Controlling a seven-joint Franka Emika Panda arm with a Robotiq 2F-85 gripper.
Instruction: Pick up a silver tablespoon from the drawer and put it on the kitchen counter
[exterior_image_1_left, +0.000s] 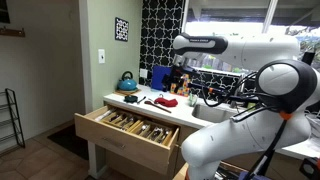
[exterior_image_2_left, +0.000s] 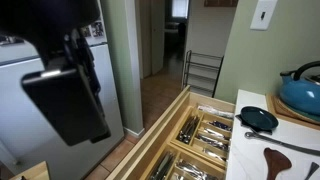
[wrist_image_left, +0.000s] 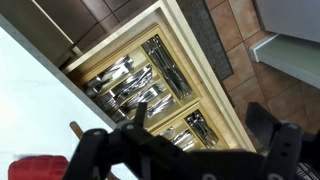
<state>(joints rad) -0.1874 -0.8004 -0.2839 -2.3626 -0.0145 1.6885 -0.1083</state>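
The light-wood drawer (exterior_image_1_left: 128, 143) stands pulled out below the white kitchen counter (exterior_image_1_left: 150, 107). It also shows in an exterior view (exterior_image_2_left: 152, 135) and in the wrist view (wrist_image_left: 207, 75). Its divided compartments hold several pieces of silver cutlery (exterior_image_1_left: 140, 125) (exterior_image_2_left: 205, 135) (wrist_image_left: 130, 82); I cannot single out one tablespoon. My gripper (wrist_image_left: 205, 125) is open and empty, its two dark fingers spread high above the drawer. In an exterior view the gripper (exterior_image_1_left: 179, 82) hangs above the counter's back area. The counter also shows in the other views (exterior_image_2_left: 250, 155) (wrist_image_left: 30, 110).
On the counter are a teal kettle (exterior_image_1_left: 127, 81) (exterior_image_2_left: 300, 95), a dark blue pan (exterior_image_2_left: 258, 118), a wooden spoon (exterior_image_2_left: 285, 158) and a red object (exterior_image_1_left: 167, 101) (wrist_image_left: 40, 168). A black wire rack (exterior_image_1_left: 10, 115) (exterior_image_2_left: 200, 70) stands by the wall. A blurred black object (exterior_image_2_left: 65, 85) fills the near left.
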